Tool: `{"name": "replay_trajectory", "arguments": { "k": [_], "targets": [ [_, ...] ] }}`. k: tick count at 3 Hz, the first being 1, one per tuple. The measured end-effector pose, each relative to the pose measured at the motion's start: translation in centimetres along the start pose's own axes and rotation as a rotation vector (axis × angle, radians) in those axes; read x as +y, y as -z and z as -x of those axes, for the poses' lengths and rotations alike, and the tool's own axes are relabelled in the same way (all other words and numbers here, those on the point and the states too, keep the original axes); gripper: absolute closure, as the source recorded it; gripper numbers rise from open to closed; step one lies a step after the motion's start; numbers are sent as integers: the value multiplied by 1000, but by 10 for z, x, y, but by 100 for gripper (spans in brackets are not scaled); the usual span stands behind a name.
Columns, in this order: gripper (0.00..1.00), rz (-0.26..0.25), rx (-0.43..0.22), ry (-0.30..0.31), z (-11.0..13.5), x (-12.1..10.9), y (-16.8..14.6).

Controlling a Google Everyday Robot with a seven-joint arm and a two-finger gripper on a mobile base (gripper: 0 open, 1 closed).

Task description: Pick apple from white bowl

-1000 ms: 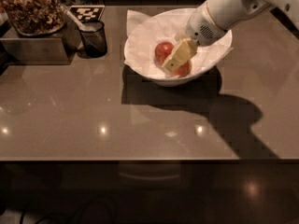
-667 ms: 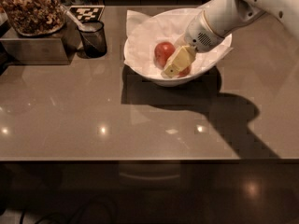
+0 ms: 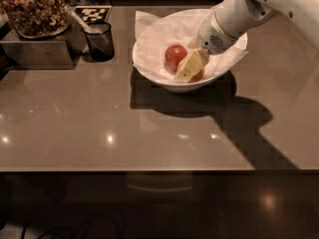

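The white bowl (image 3: 149, 68), lined with crumpled white paper, stands at the back middle of the counter. Two apples lie in it. A redder apple (image 3: 174, 56) sits in the open at the left of the bowl's middle. Only an orange sliver of the other apple (image 3: 198, 76) shows, so it seems the paler one. My gripper (image 3: 188, 67) reaches down into the bowl from the upper right. It lies right over this apple and hides most of it. The white arm (image 3: 234, 14) crosses the bowl's right rim.
A small dark cup (image 3: 99, 41) stands left of the bowl. Further left is a tray of brown snacks (image 3: 32, 9) on a dark box (image 3: 35, 54). A checkered marker card (image 3: 92, 13) lies behind the cup. The counter's front edge (image 3: 159, 171) runs across below.
The gripper has sunk a little lower in the bowl over the right apple. The arm behind it has also shifted slightly. Neither apple has moved.
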State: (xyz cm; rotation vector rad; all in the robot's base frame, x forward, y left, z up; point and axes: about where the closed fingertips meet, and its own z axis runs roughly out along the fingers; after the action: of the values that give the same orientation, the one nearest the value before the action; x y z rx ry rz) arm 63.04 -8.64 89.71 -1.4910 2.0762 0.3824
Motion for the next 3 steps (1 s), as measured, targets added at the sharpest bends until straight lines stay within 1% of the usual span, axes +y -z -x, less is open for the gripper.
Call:
{"name": "replay_trajectory", "arguments": {
  "k": [1, 2, 3],
  "targets": [
    [17, -4, 12, 0, -3, -4, -3],
    [16, 5, 22, -5, -7, -4, -7],
    [17, 29, 36, -8, -11, 0, -16]
  ]
}}
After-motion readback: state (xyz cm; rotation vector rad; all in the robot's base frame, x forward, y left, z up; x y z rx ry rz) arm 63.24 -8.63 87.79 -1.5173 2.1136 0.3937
